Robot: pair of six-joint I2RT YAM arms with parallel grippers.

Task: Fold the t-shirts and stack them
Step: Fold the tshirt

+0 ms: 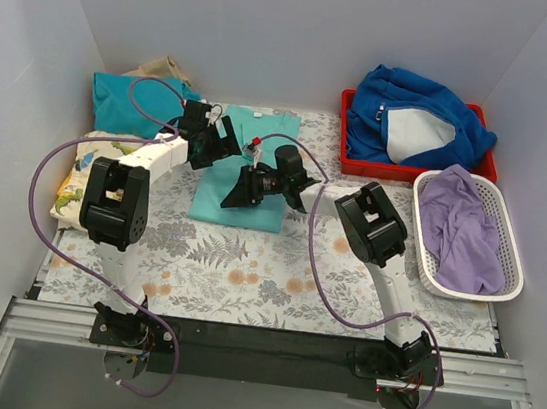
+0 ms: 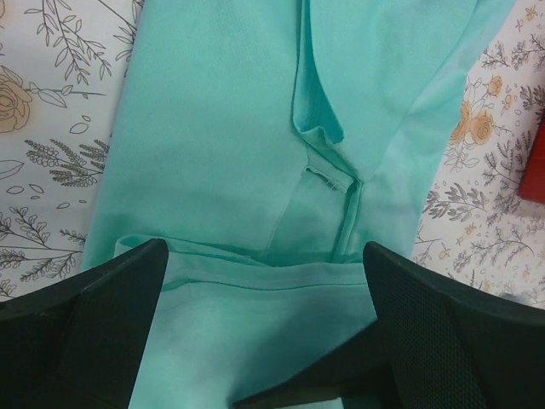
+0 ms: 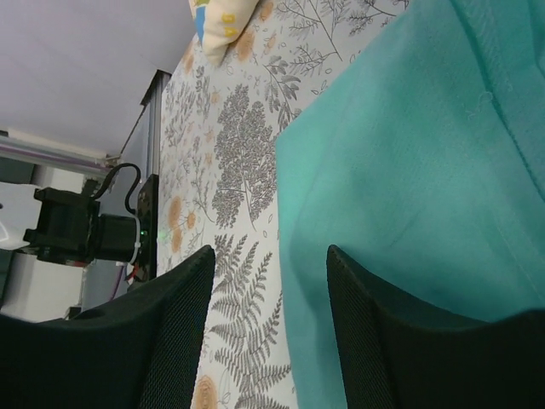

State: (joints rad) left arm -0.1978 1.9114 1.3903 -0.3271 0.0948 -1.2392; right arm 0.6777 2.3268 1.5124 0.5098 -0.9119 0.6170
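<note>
Spread wide, the left claw (image 1: 216, 147) hovers over the upper half of the mint t-shirt (image 1: 252, 214), which lies mid-table on the floral cloth (image 1: 243, 281). The right claw (image 1: 255, 190) hangs over the shirt's middle, fingers likewise parted. At the far left sits the folded teal t-shirt (image 1: 131, 100), with the dinosaur-print t-shirt (image 1: 79, 184) just in front of it. A red tray (image 1: 345, 159) at the back right holds a blue fleece jacket (image 1: 417, 108), and the white basket (image 1: 510, 286) beside it holds a purple garment (image 1: 462, 229).

Left wrist: the left claw (image 2: 264, 251) gapes, gripping nothing, above the mint t-shirt (image 2: 213, 128) (a stitched hem runs between the fingertips).

Right wrist: the right claw (image 3: 271, 251) is open and empty at the mint t-shirt (image 3: 426, 170) edge, straddling shirt and floral cloth (image 3: 238, 153).
</note>
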